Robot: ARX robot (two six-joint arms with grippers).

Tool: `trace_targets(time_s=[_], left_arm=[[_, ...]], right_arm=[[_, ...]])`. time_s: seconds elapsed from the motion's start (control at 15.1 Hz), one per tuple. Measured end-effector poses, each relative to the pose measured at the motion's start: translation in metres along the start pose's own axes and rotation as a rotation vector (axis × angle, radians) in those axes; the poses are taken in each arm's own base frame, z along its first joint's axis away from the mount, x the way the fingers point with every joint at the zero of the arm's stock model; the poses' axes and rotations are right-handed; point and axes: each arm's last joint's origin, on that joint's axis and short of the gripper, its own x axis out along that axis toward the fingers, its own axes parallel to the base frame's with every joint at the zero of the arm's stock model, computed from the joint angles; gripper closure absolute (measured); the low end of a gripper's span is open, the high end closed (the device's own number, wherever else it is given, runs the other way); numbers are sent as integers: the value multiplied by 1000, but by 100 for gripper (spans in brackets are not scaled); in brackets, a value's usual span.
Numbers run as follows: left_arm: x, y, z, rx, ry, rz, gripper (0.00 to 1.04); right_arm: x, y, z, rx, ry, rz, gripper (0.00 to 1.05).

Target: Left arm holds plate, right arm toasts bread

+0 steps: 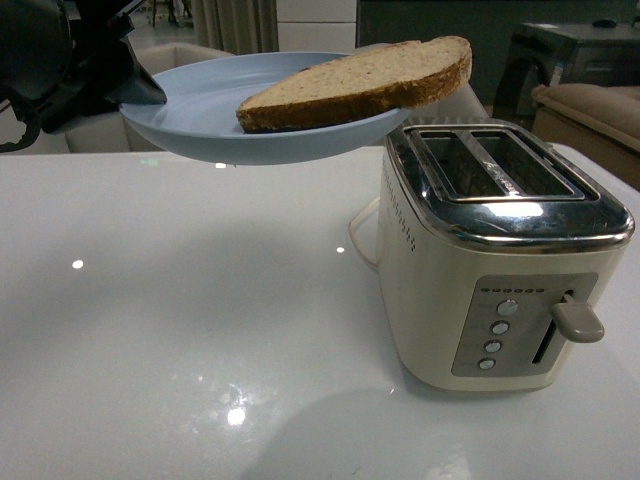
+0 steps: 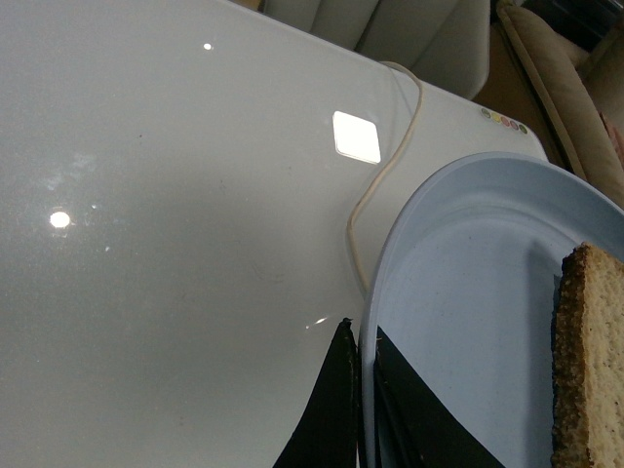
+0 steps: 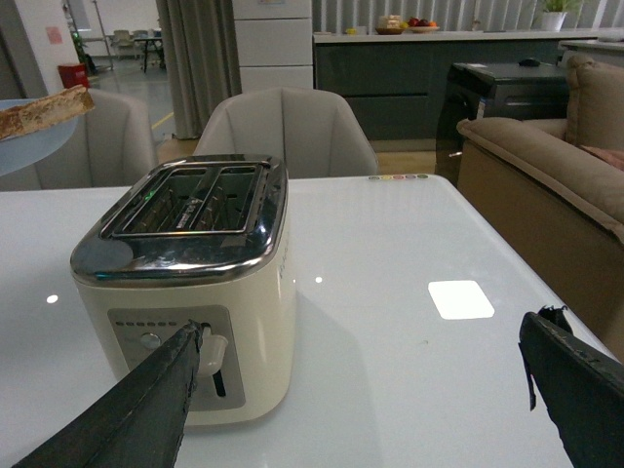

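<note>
Glossy white table (image 1: 150,350) is stretching across a dim lounge, with pale chairs and a sofa sitting behind it. On it, at the robot's right, the cream two-slot toaster (image 1: 480,290) with its chrome top is standing.

Up above the table, the glossy black angular left pincer (image 2: 361,336) is clamping the rim of the round pale blue plate (image 1: 200,110), one jaw on each face, holding it raised beside the toaster. The slice of brown wholemeal bread (image 1: 370,85) is lying on that plate, its crust poking past the rim over the toaster's back corner.

The slim black right pincer (image 3: 359,336) is hanging wide and empty in front of the toaster's control face, near the lever (image 1: 577,320).

So the plate-holding half is looking done — but both slots (image 1: 490,165) are showing empty and the lever is sitting up. Picking the bread, dropping it in and pressing down are all waiting to be done.
</note>
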Motion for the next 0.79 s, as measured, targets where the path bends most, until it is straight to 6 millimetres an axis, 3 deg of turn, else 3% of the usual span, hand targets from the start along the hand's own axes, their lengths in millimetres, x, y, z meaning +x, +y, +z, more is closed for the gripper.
trace_targets(time_s=[0.79], left_arm=[[0, 0, 0, 0, 0, 0, 102]], right_arm=[[0, 0, 0, 0, 0, 0, 6]])
